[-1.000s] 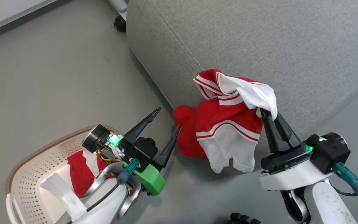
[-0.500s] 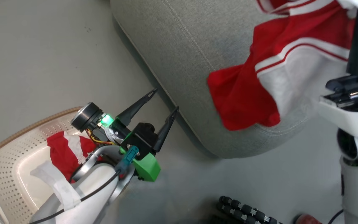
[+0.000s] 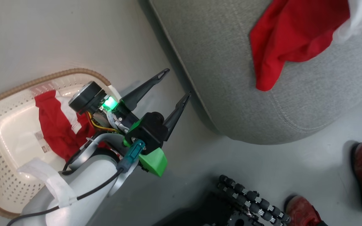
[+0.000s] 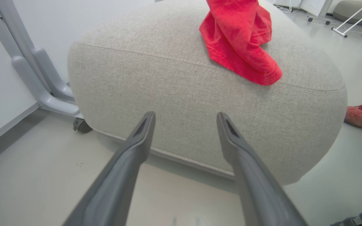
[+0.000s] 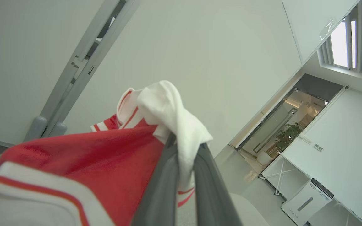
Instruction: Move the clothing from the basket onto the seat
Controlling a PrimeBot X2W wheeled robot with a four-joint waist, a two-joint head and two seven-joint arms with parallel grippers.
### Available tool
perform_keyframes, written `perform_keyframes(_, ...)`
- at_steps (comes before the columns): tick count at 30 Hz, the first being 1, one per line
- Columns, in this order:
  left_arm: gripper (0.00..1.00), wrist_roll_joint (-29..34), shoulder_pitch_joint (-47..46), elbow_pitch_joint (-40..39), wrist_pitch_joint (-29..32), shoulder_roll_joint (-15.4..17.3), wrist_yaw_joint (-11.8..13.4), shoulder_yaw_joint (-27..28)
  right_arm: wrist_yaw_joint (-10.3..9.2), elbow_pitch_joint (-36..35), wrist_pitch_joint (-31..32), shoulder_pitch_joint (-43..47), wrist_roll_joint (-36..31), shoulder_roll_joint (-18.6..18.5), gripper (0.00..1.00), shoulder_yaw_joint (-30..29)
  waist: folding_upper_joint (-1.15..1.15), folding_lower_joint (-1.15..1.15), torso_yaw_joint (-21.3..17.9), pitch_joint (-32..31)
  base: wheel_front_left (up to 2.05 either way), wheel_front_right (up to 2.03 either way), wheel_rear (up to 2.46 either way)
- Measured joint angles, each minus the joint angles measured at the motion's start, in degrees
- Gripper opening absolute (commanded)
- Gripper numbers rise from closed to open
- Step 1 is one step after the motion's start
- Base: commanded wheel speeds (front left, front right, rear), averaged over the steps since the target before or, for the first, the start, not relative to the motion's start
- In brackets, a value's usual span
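while the right gripper (image 5: 185, 141) pinches closed on the white trim of one red garment (image 5: 74, 157), the cloth's loose end drapes over the rounded corner of the grey seat (image 3: 225, 78). the drop-off looks close: next, carry it further inboard, lower it and let go. the left gripper (image 3: 176, 83) hangs spread wide and empty between seat and basket (image 3: 42, 80), where the second red garment (image 3: 55, 125) lies. the basket's inner label (image 3: 42, 142) is too small to read.
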Motion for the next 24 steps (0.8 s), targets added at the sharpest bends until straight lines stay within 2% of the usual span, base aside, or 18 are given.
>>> perform_keyframes(3, 1.0, -0.02, -0.72, -0.54, 0.27, 0.01, -0.1, 0.16, 0.0, 6.9, 0.0, -1.33, -0.69, -0.81, 0.0, -3.69, 0.0, 0.0, 1.11, 1.81, 0.0, 0.0, 0.0)
perform_keyframes(4, 1.0, -0.3, -0.85, -0.79, 0.63, 0.04, -0.08, 0.38, 0.0, 10.85, 0.0, -2.05, -0.94, -0.47, 0.0, -5.56, 0.0, 0.0, 2.04, 2.72, 0.0, 0.0, 0.0)
perform_keyframes(8, 1.0, -0.98, -0.81, -1.16, 0.75, 0.32, 0.37, 0.8, 0.0, 16.97, 0.0, -2.61, -1.59, 1.48, 0.0, -7.39, 0.0, 0.0, 3.49, 4.12, 0.0, 0.0, 0.0)
perform_keyframes(10, 1.0, -1.38, -0.77, -1.34, 0.21, 0.33, 0.31, 0.59, 0.01, 20.38, 0.0, -2.46, -2.53, 2.37, 0.38, -8.02, 0.0, 0.0, 4.06, 4.5, 0.0, 0.0, 0.0)
perform_keyframes(11, 1.0, -1.45, -0.78, -1.55, -0.52, 0.31, 0.03, 0.36, 0.01, 21.47, 0.0, -1.88, -4.19, 2.76, 1.0, -8.28, 0.0, 0.0, 4.37, 4.61, 0.0, 0.0, 0.0)
perform_keyframes(15, 1.0, -1.48, -0.86, -1.6, -3.39, -0.27, -0.13, 0.13, 0.0, 22.35, 0.0, 1.01, -7.53, 6.03, 1.0, -9.54, 0.0, 0.0, 5.4, 4.58, 0.0, 0.0, 0.0)
perform_keyframes(18, 1.0, -1.56, -0.96, -1.23, -6.34, -0.65, 0.68, 0.78, 0.0, 20.04, 0.0, 4.71, -8.15, 10.53, 1.0, -10.24, 0.0, 0.0, 5.77, 4.01, 0.0, 0.0, 0.0)
perform_keyframes(20, 1.0, -1.43, -0.97, -0.67, -8.95, -0.81, 2.21, 1.9, 0.0, 17.96, 0.0, 7.66, -8.17, 13.27, 1.0, -9.78, 0.0, 0.0, 5.9, 3.38, 0.0, 0.0, 0.0)
perform_keyframes(24, 1.0, -1.7, -0.14, 1.34, -13.77, -0.89, 5.57, 4.54, 0.0, 14.6, 0.0, 13.15, -8.67, 16.34, 1.0, -7.32, 0.0, 0.0, 5.96, 1.66, 0.0, 0.0, 0.0)
